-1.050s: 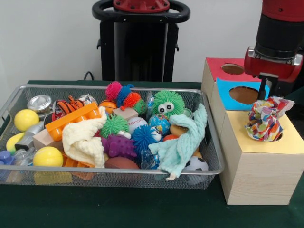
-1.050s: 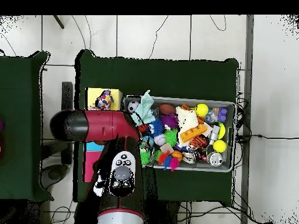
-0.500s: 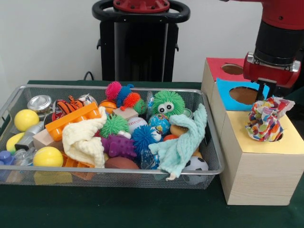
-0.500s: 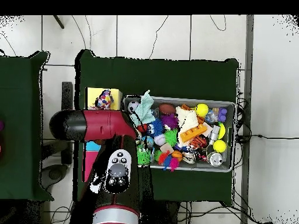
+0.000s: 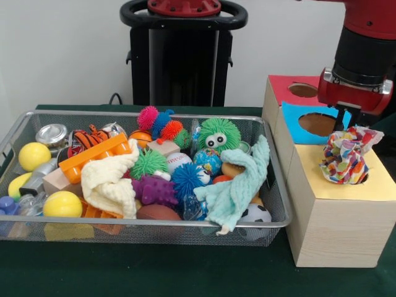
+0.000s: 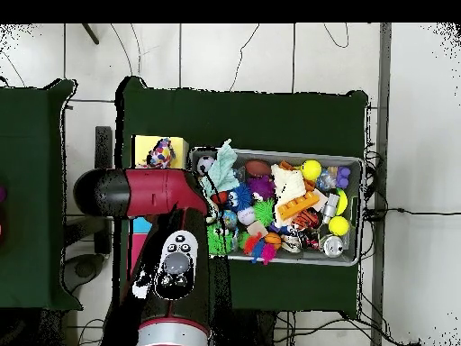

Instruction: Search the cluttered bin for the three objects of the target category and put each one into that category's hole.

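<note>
- While the red and black arm (image 5: 365, 49) comes down at the upper right of the front view, its gripper (image 5: 344, 120) hangs just behind a crumpled multicoloured cloth (image 5: 343, 156); whether the claw is spread or pressed together cannot be told
- That cloth sits bunched at the hole in the yellow top (image 5: 346, 183) of the wooden box (image 5: 334, 229) at the right of the frame, most of it standing proud of the surface
- Behind the yellow panel lie a blue panel (image 5: 296, 127) with a round hole (image 5: 317, 124) and, further back, a red panel (image 5: 286, 90) with its own hole (image 5: 303, 90)
- Left of the box stands the wire mesh bin (image 5: 37, 230), packed with toys
- At its right side a pale teal cloth (image 5: 235, 189) drapes over the rim, and left of centre a cream knitted cloth (image 5: 111, 182) lies over other things
- Between them sit a green furry ball with eyes (image 5: 218, 133), a blue spiky ball (image 5: 185, 179), a purple knobbly toy (image 5: 154, 190) and a green spiky ball (image 5: 148, 163)
- At the bin's left are two yellow balls (image 5: 34, 155), an orange block (image 5: 93, 156) and a metal can (image 5: 51, 134)
- From overhead the arm (image 6: 135, 194) crosses the left of the dark green table (image 6: 243, 113), with the cloth (image 6: 159, 153) on the yellow square just above it and the bin (image 6: 351, 257) to the right
</note>
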### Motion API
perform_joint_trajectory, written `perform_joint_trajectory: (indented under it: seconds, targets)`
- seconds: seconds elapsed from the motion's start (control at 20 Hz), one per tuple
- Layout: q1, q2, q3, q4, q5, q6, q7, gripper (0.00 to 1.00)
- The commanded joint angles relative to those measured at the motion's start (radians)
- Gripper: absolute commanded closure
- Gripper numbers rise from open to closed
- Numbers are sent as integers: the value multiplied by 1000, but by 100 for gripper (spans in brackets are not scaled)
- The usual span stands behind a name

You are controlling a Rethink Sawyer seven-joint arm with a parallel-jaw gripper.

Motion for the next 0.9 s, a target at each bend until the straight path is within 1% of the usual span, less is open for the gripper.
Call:
perform_joint_trajectory:
  seconds: [0.05,0.15,0.35,0.5,0.65,0.8,0.9]
  targets:
    - [-38,49,37,22,-21,-49,98,100]
    - [-40,35,29,55,-40,-66,83,100]
    - [-27,24,18,74,-73,-62,56,100]
    - [-7,23,-2,71,-85,-49,66,100]
    - [-22,-8,5,100,-98,-46,27,100]
    - [-26,-12,9,114,-115,-67,24,100]
    - [-24,-14,9,131,-120,-86,42,100]
